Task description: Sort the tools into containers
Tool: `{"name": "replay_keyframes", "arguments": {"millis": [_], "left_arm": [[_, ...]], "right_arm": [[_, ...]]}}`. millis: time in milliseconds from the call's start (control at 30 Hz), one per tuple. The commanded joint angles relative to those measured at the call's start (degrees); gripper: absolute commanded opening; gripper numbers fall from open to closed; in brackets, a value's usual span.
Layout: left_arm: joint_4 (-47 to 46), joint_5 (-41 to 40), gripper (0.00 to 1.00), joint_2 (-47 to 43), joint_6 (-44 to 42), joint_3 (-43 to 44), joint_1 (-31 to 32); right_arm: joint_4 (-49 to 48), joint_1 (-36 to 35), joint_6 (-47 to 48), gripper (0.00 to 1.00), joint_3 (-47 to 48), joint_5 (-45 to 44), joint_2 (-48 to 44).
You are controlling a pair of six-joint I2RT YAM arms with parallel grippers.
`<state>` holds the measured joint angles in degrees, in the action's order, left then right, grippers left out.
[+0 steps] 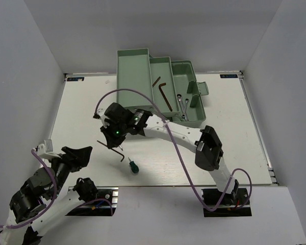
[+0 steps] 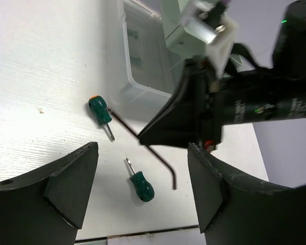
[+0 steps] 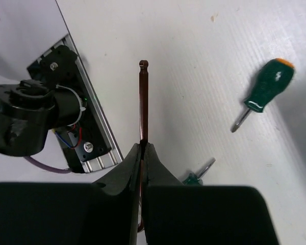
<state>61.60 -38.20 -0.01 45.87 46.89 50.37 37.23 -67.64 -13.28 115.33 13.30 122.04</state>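
My right gripper [image 1: 112,140] reaches over to the table's left-centre and is shut on a thin reddish-brown hex key [image 1: 117,153]; in the right wrist view the key's shaft [image 3: 143,102] sticks out past the pinched fingertips [image 3: 144,145]. The key is off the surface. A green-handled screwdriver [image 1: 134,166] lies just in front of it, and a second one with an orange cap [image 2: 99,111] lies beside the key. My left gripper [image 1: 81,153] stands open near the front left, nothing between its fingers. The pale green toolbox [image 1: 133,71] stands at the back.
Two hex keys [image 1: 162,91] lie in the toolbox's middle tray and silver wrenches [image 1: 182,103] in its right part. The clear lid [image 2: 143,76] shows in the left wrist view. White walls enclose the table on three sides. The left arm's base [image 3: 41,112] and a metal rail line the near edge.
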Motion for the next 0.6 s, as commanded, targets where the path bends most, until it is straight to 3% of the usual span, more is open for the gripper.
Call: {"name": "replay_keyframes", "arguments": {"millis": [0,133,333,567], "left_arm": [[-0.9,1.4,0.81,0.6,-1.2,-0.2,-0.4],[-2.7,2.1,0.79,4.5,-3.1,-0.7,-0.4],[-5.3,7.6,0.74,27.0,-4.3,-0.8,-0.4],[-11.8,11.7,0.74,39.3,-1.5,-1.3,-0.4]], "right_arm": [[1.1,2.0,0.7,0.00,-3.2,0.0,-5.0],[0.6,4.7,4.2,0.00,-10.9,-2.0,-14.3],[2.1,7.7,9.7,0.00,-23.3,-5.4,-24.9],[3.4,11.1,15.1,0.00,-30.4,-9.7,-37.6]]}}
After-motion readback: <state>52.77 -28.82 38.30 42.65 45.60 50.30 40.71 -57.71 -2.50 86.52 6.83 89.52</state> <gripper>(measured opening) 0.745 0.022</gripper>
